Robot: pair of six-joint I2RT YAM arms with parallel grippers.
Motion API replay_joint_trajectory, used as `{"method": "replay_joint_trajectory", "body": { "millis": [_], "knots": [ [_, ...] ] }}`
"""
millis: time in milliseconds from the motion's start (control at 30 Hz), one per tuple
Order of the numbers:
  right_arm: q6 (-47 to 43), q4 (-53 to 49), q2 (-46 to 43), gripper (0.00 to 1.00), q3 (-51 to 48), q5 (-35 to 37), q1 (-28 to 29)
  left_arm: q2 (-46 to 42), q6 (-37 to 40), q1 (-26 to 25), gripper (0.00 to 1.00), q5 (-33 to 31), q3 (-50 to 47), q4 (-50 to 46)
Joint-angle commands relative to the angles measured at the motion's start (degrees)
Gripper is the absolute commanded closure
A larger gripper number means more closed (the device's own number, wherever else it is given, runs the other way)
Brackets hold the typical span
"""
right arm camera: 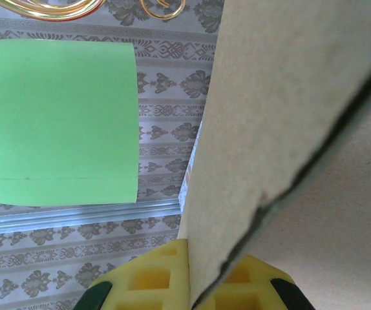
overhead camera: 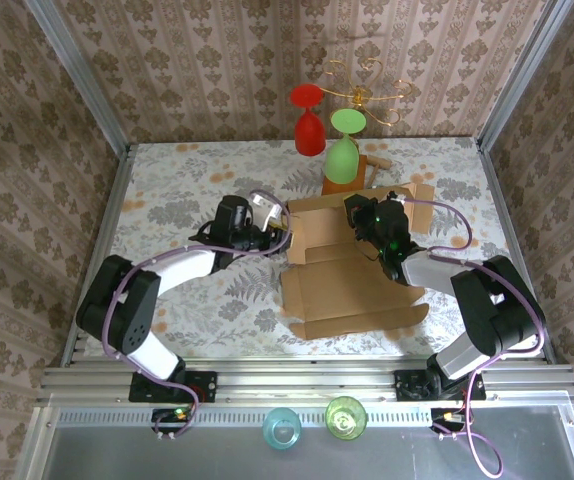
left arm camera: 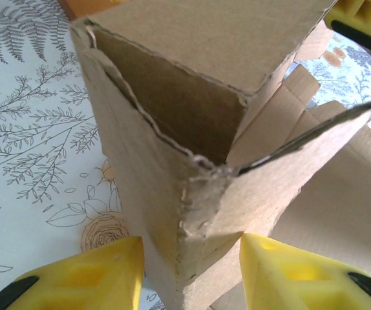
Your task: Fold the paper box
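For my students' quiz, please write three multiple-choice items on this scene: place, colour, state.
1. The paper box lies: A on the table; B on the near rail; C on the stand.
2. The hanging glasses are: A blue, yellow; B red, green; C clear.
3. The right end effector is: A open; B holding a glass; C shut on the paper box.
Answers: A, tabletop shows around it; B, colours plain from above; C, box wall pinched between its fingers.

Paper box (left arm camera: 172, 110) corner stands between fingers (left arm camera: 95, 274) of the left hand (left arm camera: 190, 252) — contact unclear (floral table (left arm camera: 30, 129) beneath).
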Motion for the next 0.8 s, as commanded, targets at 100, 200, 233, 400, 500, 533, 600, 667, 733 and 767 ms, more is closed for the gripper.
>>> {"method": "replay_joint_trajectory", "body": {
  "millis": [100, 200, 233, 400, 500, 533, 600, 667, 733, 767],
  "knots": [
    [0.2, -0.5, 0.4, 1.00, 1.9, -1.2, -0.2, 1.8, -0.6, -2.3, 0.54, -6.4, 2.2, 1.2],
    [0.5, -0.7, 0.4, 1.00, 1.9, -0.9, -0.1, 1.8, -1.8, -3.0, 0.53, -10.4, 2.2, 1.3],
    [0.7, -0.7, 0.3, 1.00, 1.8, -0.9, -0.1, 2.0, -1.9, -3.3, 0.53, -11.8, 2.4, 1.2],
    [1.2, -1.5, 0.2, 1.00, 2.2, -0.6, 0.0, 3.7, -2.9, -5.3, 0.53, -17.5, 3.8, 1.0],
    [1.3, -2.2, 0.3, 1.00, 2.6, -0.6, 0.2, 5.0, -3.3, -6.5, 0.53, -20.5, 4.6, 1.0],
    [1.5, -2.1, 0.4, 1.00, 2.5, -0.6, 0.1, 5.3, -3.5, -6.8, 0.53, -21.7, 5.0, 0.7],
    [1.8, -2.3, 0.4, 1.00, 2.4, -0.5, 0.2, 6.0, -3.5, -7.4, 0.54, -24.3, 5.7, -0.2],
    [2.0, -2.6, 0.3, 1.00, 2.5, -0.3, 0.1, 6.3, -3.7, -7.7, 0.56, -26.6, 6.2, -0.9],
    [2.1, -2.9, 0.3, 1.00, 2.7, -0.3, 0.2, 7.0, -4.2, -7.9, 0.59, -28.2, 6.7, -1.2],
    [2.3, -3.3, 0.2, 1.00, 2.8, -0.3, 0.2, 7.3, -4.3, -7.8, 0.60, -28.6, 7.0, -1.3]
  ]
}}
